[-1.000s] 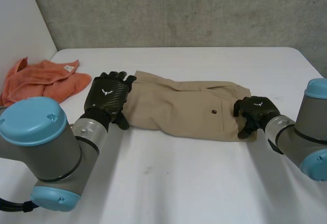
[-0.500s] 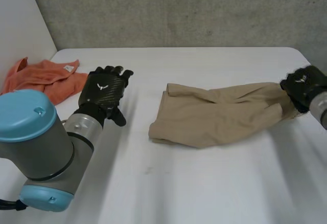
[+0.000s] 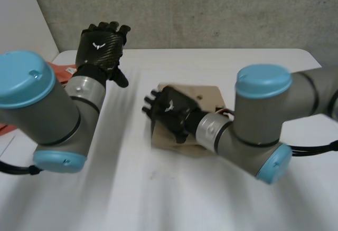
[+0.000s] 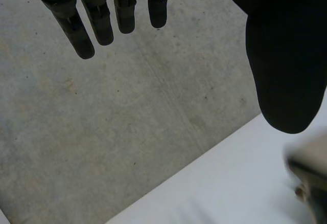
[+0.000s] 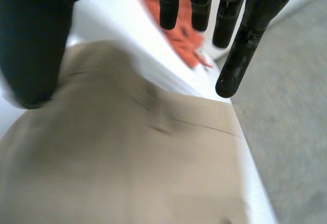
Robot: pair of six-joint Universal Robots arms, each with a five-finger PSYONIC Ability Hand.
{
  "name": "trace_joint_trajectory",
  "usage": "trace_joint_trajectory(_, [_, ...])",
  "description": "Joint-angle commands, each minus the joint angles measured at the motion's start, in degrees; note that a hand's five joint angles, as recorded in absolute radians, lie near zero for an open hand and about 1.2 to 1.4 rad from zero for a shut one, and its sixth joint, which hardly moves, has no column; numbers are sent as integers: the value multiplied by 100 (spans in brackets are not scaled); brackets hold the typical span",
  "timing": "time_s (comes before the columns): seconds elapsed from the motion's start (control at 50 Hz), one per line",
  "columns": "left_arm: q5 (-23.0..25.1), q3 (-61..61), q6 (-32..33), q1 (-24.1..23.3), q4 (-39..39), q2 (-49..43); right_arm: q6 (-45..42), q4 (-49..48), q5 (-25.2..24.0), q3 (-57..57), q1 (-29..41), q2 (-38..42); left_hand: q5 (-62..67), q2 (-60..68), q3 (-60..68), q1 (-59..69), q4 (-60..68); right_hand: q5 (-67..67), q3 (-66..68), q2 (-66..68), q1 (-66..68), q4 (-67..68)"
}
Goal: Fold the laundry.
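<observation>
Right arm swung across to table centre. Tan fabric garment (image 3: 208, 96), stretched out half a second ago, now lies doubled up mid white table (image 3: 158, 199). Right hand (image 3: 170, 112) over its edge nearer left arm, fingers straight, gripping nothing. Left hand (image 3: 99, 45) raised, fingers straight, empty.

No legible text — white emblem (image 3: 96, 45) on left hand (image 3: 105, 37).

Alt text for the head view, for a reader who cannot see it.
The robot's right hand, fingers open, is over a folded tan garment at the middle of a white table. Its left hand is held up open, with an orange cloth partly hidden behind that arm.
</observation>
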Motion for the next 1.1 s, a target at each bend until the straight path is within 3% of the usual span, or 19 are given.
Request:
trace_joint_trajectory(0.02, [12, 892, -34, -341, -45, -727, 4390, -35, 193, 284, -1108, -959, -206, -119, -146, -46, -110, -1983, -1931, -1778, -1171, -3368])
trace_joint_trajectory(0.12, [406, 1314, -78, -781, -89, -1324, 5100, 8, 492, 444, -1461, -996, -122, -35, -62, 38, -26, -1983, -1931, -1778, -1171, -3368])
trace_joint_trajectory(0.26, [829, 1981, -113, -975, -930, -2325, 4267, 219, 1212, 269, -1497, -286, 29, 117, 89, 190, 126, -1983, -1931, -1778, -1171, -3368])
trace_joint_trajectory(0.4, [646, 2527, -113, -896, -2012, -3100, 3746, 579, 1301, -232, -1453, 576, 332, 419, 392, 492, 428, -1983, -1931, -1778, -1171, -3368])
trace_joint_trajectory(0.56, [372, 2519, -43, -773, -2356, -3136, 3054, 922, 1476, -593, -1453, 1025, 282, 369, 342, 443, 378, -1983, -1931, -1778, -1171, -3368])
trace_joint_trajectory(0.7, [583, 2475, 19, -852, -2453, -2733, 2823, 844, 1740, -444, -1514, 648, 80, 167, 140, 241, 177, -1983, -1931, -1778, -1171, -3368])
trace_joint_trajectory(0.86, [1040, 2107, -34, -799, -2444, -1626, 3446, -105, 1951, 733, -1567, -687, -155, -68, -96, 5, -59, -1983, -1931, -1778, -1171, -3368])
trace_joint_trajectory(0.96, [1698, 1702, -78, -642, -2470, -599, 4166, -440, 2364, 1681, -1997, -1417, -172, -85, -112, -12, -76, -1983, -1931, -1778, -1171, -3368])
trace_joint_trajectory(1.1, [2525, 1359, -376, -501, -2620, 10, 4817, -431, 2312, 2543, -2129, -1506, -172, -85, -112, -12, -76, -1983, -1931, -1778, -1171, -3368])
